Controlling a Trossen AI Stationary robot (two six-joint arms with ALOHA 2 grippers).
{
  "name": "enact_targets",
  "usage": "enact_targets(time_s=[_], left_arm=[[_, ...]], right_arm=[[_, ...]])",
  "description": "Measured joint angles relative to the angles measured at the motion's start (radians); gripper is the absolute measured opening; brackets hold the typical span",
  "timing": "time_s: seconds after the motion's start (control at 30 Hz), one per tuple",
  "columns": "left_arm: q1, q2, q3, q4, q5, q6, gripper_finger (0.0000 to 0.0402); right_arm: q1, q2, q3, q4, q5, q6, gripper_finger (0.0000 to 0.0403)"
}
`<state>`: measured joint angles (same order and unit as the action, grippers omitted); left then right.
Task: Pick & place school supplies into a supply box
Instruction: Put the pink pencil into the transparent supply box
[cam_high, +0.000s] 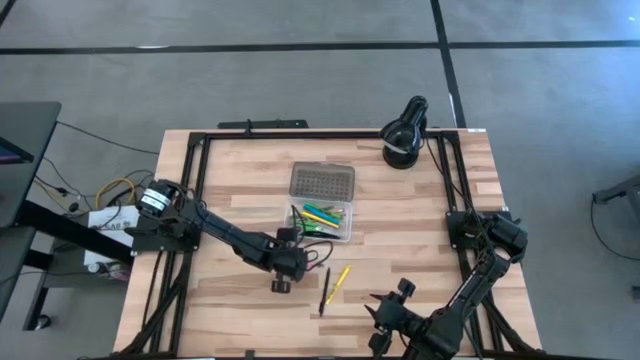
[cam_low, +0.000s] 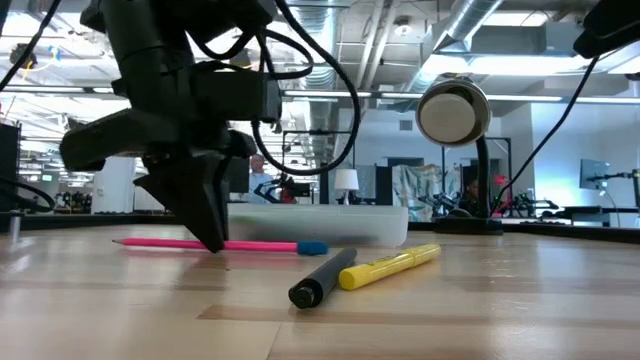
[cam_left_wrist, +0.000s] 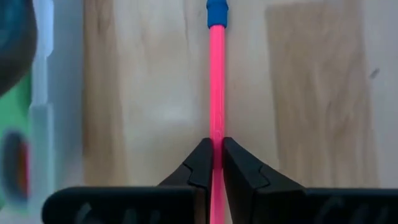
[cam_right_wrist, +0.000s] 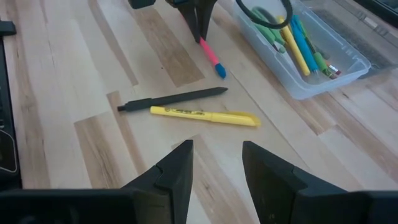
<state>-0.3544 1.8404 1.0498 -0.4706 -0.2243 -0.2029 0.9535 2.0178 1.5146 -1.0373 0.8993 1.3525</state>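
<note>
L gripper (cam_left_wrist: 216, 163) pinching pink pencil (cam_left_wrist: 216, 93) w/ blue cap, flat on table (cam_high: 240, 170), just beside supply box (cam_high: 322, 205). Black pen (cam_right_wrist: 174, 98) & yellow marker (cam_right_wrist: 205, 116) nearby. R gripper (cam_right_wrist: 216, 165) spread, near table's front edge.

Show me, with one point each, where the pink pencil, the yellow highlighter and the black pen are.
pink pencil (cam_left_wrist: 216, 93): left wrist view, on its shaft.
yellow highlighter (cam_right_wrist: 202, 115): right wrist view, on the middle of its barrel.
black pen (cam_right_wrist: 174, 98): right wrist view, on its barrel.
</note>
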Motion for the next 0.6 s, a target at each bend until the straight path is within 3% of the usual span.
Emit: enact_targets(time_s=[0.23, 0.6], left_arm=[[-0.020, 0.001, 0.063, -0.090, -0.073, 0.004, 0.0015], [-0.028, -0.002, 0.114, -0.088, -0.108, 0.054, 0.0015]], right_arm=[[0.000, 0.000, 0.000, 0.003, 0.000, 0.000, 0.0134], [0.001, 0.000, 0.000, 0.003, 0.000, 0.000, 0.0134]])
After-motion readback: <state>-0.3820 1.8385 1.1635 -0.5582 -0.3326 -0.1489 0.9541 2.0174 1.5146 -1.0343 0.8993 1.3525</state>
